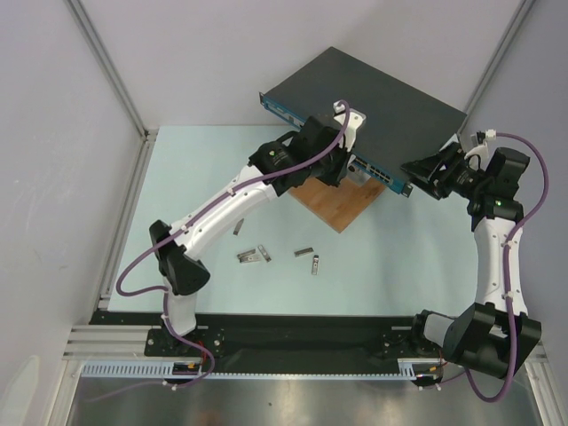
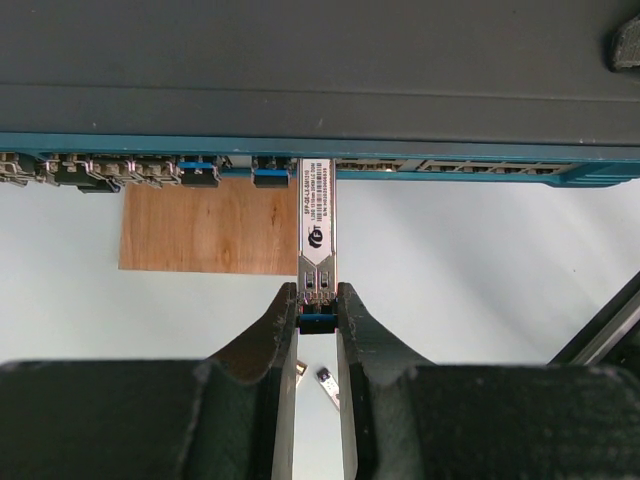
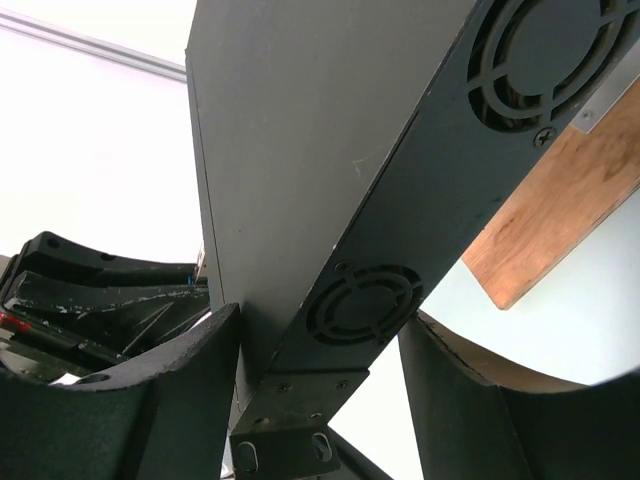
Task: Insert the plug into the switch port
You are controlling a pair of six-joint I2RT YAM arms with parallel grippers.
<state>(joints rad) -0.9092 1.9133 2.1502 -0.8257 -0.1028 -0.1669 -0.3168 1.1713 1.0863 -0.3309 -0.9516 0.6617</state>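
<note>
From above, the switch [image 1: 373,98] sits at the table's [image 1: 204,177] far edge with a wooden board [image 1: 333,206] under its front. The left arm stretches to that front and the right arm bends in at the right end.

Left wrist: the left claw [image 2: 317,300] pinches the plug's [image 2: 317,225] tail, its nose at a port. Insertion looks to be the step in hand, and it calls for a straight push.

Right wrist: the right claw [image 3: 320,350] straddles the switch's end, jaws wide. Whether it grips, I cannot tell.
</note>
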